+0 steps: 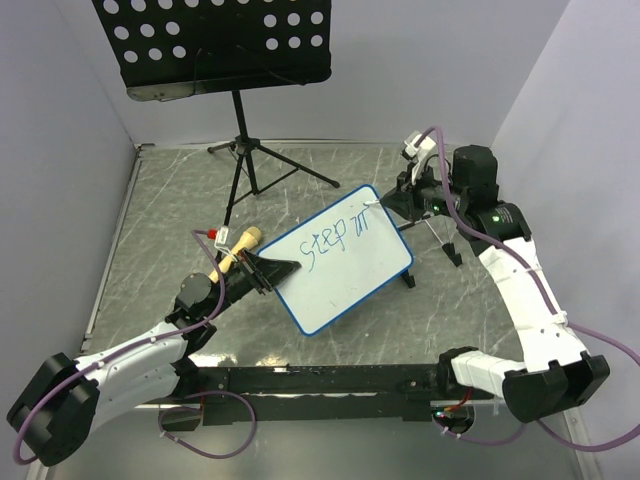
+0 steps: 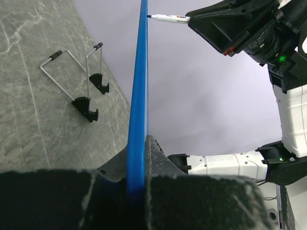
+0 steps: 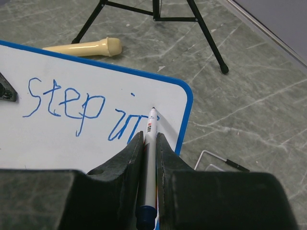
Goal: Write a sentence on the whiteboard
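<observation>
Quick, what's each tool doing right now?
Left tool: closed on the whiteboard edge.
Right tool: closed on the marker.

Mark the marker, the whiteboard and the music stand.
marker (image 3: 150,143): right wrist view, white barrel.
whiteboard (image 1: 350,285): top external view, bare white face.
music stand (image 1: 215,40): top external view, perforated black desk.
</observation>
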{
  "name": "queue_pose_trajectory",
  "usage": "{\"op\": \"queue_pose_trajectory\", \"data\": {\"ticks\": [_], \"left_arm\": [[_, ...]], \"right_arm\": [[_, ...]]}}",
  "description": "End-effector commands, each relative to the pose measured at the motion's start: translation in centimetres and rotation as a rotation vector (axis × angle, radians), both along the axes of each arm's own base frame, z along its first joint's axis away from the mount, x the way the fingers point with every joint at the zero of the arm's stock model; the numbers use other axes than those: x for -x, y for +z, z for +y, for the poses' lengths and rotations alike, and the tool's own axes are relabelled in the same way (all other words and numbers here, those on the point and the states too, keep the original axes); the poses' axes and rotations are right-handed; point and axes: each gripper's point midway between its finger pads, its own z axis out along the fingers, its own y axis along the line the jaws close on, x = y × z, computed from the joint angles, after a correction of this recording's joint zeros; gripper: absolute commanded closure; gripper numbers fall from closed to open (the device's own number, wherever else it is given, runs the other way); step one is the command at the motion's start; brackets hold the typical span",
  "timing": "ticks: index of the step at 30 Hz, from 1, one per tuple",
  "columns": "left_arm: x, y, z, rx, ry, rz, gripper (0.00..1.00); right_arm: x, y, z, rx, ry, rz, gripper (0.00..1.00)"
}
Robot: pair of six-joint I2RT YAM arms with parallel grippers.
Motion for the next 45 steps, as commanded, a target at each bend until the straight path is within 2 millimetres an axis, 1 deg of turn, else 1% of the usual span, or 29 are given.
{"op": "queue_pose_trajectory", "data": {"ticks": [1,2,3,5,6,8,9,10,13,18,20,22,23,25,26,27,31,32,34,36,41,45], "left_arm": [[1.6,6.1,0.8,0.162,-0.028,-0.164,0.99],[1.5,6.0,0.8,0.159,-0.022,-0.163,0.99],[1.6,6.2,0.9,0.163,-0.023,-0.165,0.99],[1.6,6.1,1.0,0.162,-0.020,-0.165,0.99],[1.5,6.0,1.0,0.161,-0.017,-0.163,0.99],[1.5,6.0,1.0,0.162,-0.017,-0.162,0.99],[1.5,6.0,1.1,0.165,-0.014,-0.161,0.99],[1.4,6.0,1.1,0.165,-0.012,-0.161,0.99],[1.4,6.0,1.1,0.166,-0.011,-0.162,0.99],[1.4,6.0,1.1,0.167,-0.013,-0.161,0.99],[1.5,6.1,1.1,0.167,-0.014,-0.162,0.99],[1.5,6.0,1.1,0.166,-0.014,-0.160,0.99],[1.5,6.1,1.1,0.166,-0.014,-0.161,0.99],[1.5,5.9,1.1,0.164,-0.014,-0.158,0.99],[1.5,6.1,1.2,0.166,-0.011,-0.160,0.99],[1.5,6.0,1.2,0.164,-0.012,-0.159,0.99],[1.5,5.9,1.2,0.163,-0.010,-0.159,0.99],[1.5,5.9,1.2,0.162,-0.012,-0.157,0.99],[1.5,5.8,1.3,0.162,-0.009,-0.156,0.99],[1.5,5.9,1.3,0.163,-0.009,-0.158,0.99],[1.6,6.0,1.2,0.166,-0.016,-0.161,0.99],[1.5,6.0,1.2,0.164,-0.015,-0.163,0.99]], "right_arm": [[-0.7,1.3,-0.1,-0.013,-0.009,-0.033,1.00],[-0.7,1.1,-0.1,-0.009,-0.013,-0.032,1.00],[-0.4,0.6,-0.2,-0.003,-0.010,-0.019,1.00],[0.1,0.4,-0.3,0.002,-0.006,-0.019,1.00],[0.4,-0.2,-0.4,0.008,-0.006,-0.007,1.00],[1.0,-0.3,-0.6,0.016,-0.006,-0.012,1.00],[1.2,-0.9,-0.7,0.020,-0.005,0.001,1.00],[1.8,-0.9,-0.8,0.021,-0.001,-0.003,1.00],[2.7,-1.8,-0.9,0.026,0.007,0.020,1.00],[3.5,-3.0,-1.4,0.044,-0.001,0.037,1.00],[3.3,-3.2,-1.8,0.054,-0.023,0.034,1.00],[2.9,-3.0,-2.2,0.062,-0.057,0.020,1.00],[2.5,-2.4,-2.5,0.057,-0.070,0.002,1.00],[2.5,-1.7,-2.3,0.040,-0.058,-0.008,1.00],[2.4,-0.8,-2.2,0.030,-0.056,-0.028,1.00],[2.4,-0.4,-2.1,0.022,-0.049,-0.034,1.00],[2.8,2.0,-1.6,-0.016,-0.022,-0.085,1.00],[3.2,2.9,-1.3,-0.036,-0.004,-0.103,1.00],[3.5,3.6,-1.1,-0.049,0.008,-0.120,1.00],[3.3,3.8,-1.3,-0.046,-0.001,-0.125,1.00],[2.3,2.9,-1.5,-0.033,-0.022,-0.102,1.00],[1.7,2.6,-1.7,-0.021,-0.037,-0.102,1.00]]}}
